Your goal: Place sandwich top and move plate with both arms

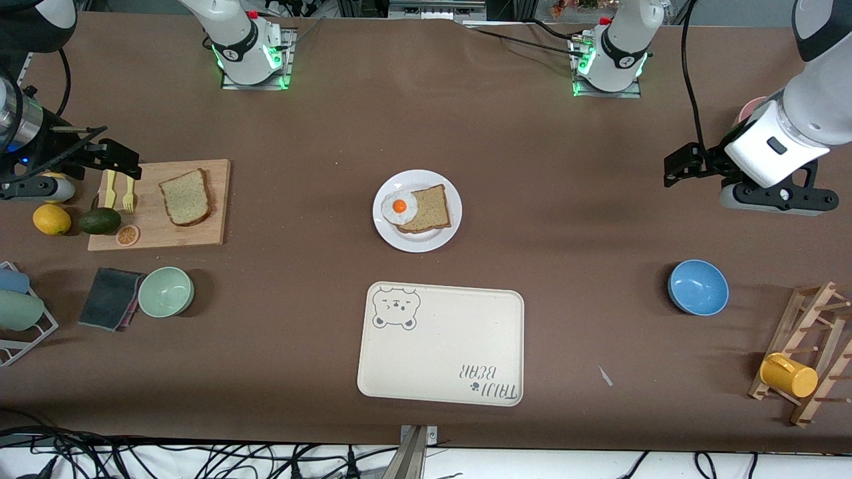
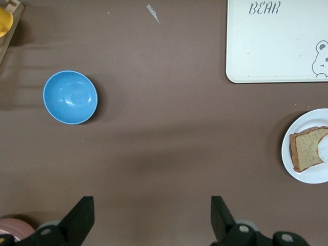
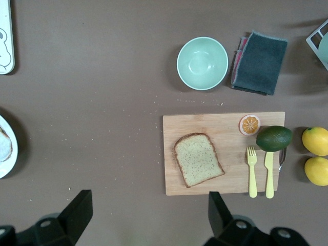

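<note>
The sandwich top (image 1: 186, 197) lies flat on the wooden cutting board (image 1: 213, 226) at the right arm's end of the worktop (image 1: 566, 219), nothing resting on it and nothing gripping it. Just beside it on the board sit a yellow fork (image 1: 128, 193) and a yellow knife (image 1: 108, 189), with an orange slice (image 1: 127, 234) at the board's nearer corner and an avocado (image 1: 100, 221) at its edge.

The right gripper (image 1: 123, 159) hangs with its fingers spread wide and empty, over the board's end by the cutlery. In the right wrist view the slice sits close ahead of the fingers (image 3: 77, 210) and nearer one finger than the other, so the move calls for a short sideways shift and a drop. The slice is squarish, so no long axis to fuss over; its crust edges look like the surest faces to pinch.

The plate (image 1: 439, 239) waits mid-worktop, well apart from the board, carrying the darker bread slice (image 1: 429, 211) with the fried egg (image 1: 399, 207) overlapping it. The run between looks open.

Nearer the camera than the plate lies the bear tray (image 1: 440, 346); a green bowl (image 1: 166, 291) and a grey cloth (image 1: 110, 298) sit nearer than the board.

The left gripper (image 1: 679, 166) waits open and empty above bare worktop, with the blue bowl (image 1: 697, 287) nearby.
</note>
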Controlling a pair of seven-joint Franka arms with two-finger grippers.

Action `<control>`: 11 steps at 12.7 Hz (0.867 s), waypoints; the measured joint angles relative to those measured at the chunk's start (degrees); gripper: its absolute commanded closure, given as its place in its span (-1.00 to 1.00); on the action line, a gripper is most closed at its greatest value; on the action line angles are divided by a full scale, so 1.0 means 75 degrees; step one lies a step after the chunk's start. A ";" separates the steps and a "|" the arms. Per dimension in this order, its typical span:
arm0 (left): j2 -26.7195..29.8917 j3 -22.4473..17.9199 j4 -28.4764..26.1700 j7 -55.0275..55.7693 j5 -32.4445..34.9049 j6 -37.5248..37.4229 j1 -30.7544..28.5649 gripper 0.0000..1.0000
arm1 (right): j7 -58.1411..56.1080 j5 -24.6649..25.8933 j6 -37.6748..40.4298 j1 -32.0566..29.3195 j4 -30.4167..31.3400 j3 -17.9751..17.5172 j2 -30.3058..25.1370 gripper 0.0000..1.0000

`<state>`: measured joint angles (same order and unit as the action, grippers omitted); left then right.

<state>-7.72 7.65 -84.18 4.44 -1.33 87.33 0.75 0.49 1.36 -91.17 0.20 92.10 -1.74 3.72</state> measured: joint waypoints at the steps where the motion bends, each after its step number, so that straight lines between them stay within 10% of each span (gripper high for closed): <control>1: 0.0000 0.0000 0.0000 0.0000 0.0000 0.0000 -0.0003 -1.00 | 0.0000 0.0000 -0.0003 0.0000 0.0000 0.0000 0.0001 -1.00; 11: -0.0024 0.0004 0.0000 0.0000 0.0000 0.0000 -0.0075 -1.00 | 0.0000 0.0001 -0.0008 0.0000 0.0000 0.0000 0.0013 -1.00</control>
<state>-7.90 7.68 -84.18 4.44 -1.33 87.33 0.18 0.49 1.37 -91.23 0.20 92.10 -1.74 3.82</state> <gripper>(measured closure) 0.000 0.000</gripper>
